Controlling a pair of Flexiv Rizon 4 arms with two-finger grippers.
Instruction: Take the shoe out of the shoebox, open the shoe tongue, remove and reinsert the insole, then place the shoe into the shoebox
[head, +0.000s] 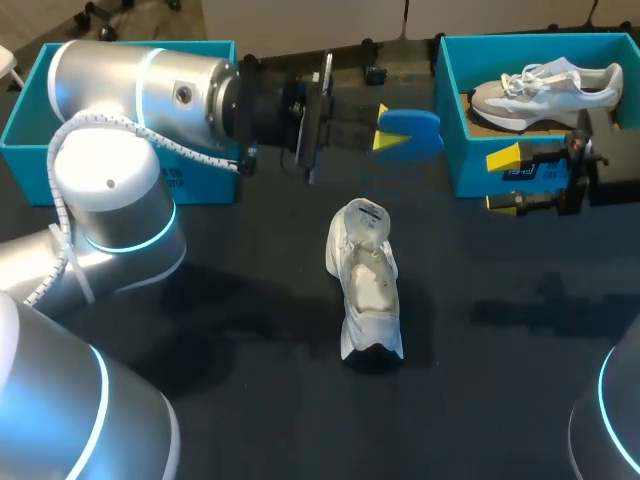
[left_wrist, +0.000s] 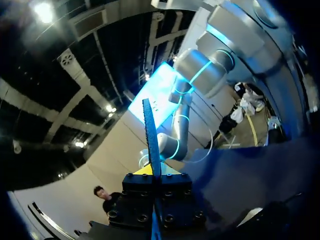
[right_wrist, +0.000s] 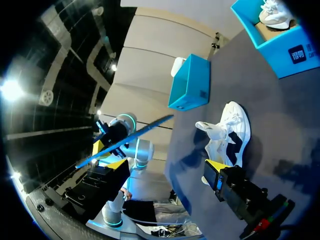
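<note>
Clamping insole (head: 412, 133) in left gripper (head: 387, 130) near table's (head: 250, 330) far edge, right gripper (head: 506, 181) spread empty at right edge. Could shove unbraced shoe (head: 366, 285) mid-table, or buckle insole going in.

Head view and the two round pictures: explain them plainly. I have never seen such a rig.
This is a robot with two arms at a dark table. The head view looks down from above; each round picture comes from a camera on one wrist. The left gripper pinches a blue insole, seen edge-on in its wrist view. The right gripper is open. A white shoe lies on the table. One teal shoebox holds a second shoe; another teal box stands at the left.
</note>
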